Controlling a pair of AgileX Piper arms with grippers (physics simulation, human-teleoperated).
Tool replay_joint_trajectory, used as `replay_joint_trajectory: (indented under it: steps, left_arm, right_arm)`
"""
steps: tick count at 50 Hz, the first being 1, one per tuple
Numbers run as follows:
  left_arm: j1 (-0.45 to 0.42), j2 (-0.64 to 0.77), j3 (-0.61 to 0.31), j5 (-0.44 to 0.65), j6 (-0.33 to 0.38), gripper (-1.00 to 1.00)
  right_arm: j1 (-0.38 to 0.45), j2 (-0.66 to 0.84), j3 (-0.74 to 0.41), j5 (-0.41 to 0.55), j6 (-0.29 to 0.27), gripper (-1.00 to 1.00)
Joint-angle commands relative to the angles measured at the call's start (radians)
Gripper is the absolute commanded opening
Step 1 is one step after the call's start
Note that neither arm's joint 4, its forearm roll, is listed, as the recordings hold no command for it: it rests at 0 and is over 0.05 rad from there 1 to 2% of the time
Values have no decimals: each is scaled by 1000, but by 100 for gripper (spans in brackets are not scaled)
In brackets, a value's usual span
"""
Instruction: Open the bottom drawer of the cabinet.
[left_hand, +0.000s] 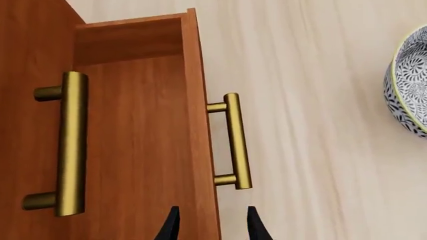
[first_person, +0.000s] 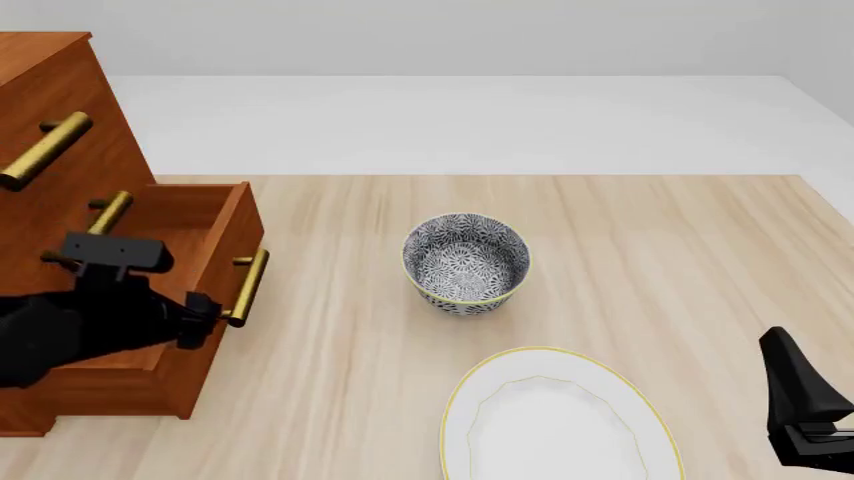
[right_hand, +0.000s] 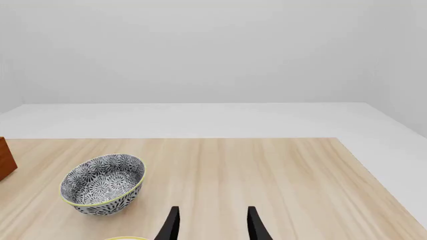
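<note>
Left wrist view — the bottom drawer (left_hand: 143, 150) stands pulled out of the cabinet (left_hand: 30, 60), its open box bare inside. Its brass bar handle (left_hand: 237, 142) projects from the drawer front; an upper drawer's handle (left_hand: 72, 145) sits nearer the cabinet face. The left gripper (left_hand: 212, 226) shows two dark fingertips apart, straddling the drawer front's edge and just short of the handle, clamped on nothing. A patterned bowl (left_hand: 408, 85) lies well apart on the table (left_hand: 313, 150).

Front view — the cabinet occupies the table's left edge; the bottom drawer (first_person: 200, 250) juts toward the table's middle, handle (first_person: 248, 287) outward. The task reads as largely done: drawer open, only any further pull and the arm's retreat left. The bowl (first_person: 466, 262) and a white plate (first_person: 554, 425) lie beyond the drawer's path, not obstructing. The right gripper (first_person: 801, 410) idles at the near right.

Right wrist view — right gripper's fingertips (right_hand: 255, 222) apart, holding nothing; bowl (right_hand: 103, 184) ahead, cabinet corner (right_hand: 5, 159) at the edge.
</note>
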Motion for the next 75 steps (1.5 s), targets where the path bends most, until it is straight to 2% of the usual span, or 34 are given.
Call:
replay_joint_trajectory:
  steps: [1,21,38,75]
  left_arm:
    - [5,39,14,-33,-7,100]
    - [8,109,34,-88,-29,100]
    - [-133,192,23,-135,-114,100]
    - [-293,243,-55,-137,-163,100]
  right_arm:
    - [0,0,0,0,0,100]
    - [0,0,0,0,0,100]
    - [0,0,0,0,0,100]
    - [0,0,0,0,0,100]
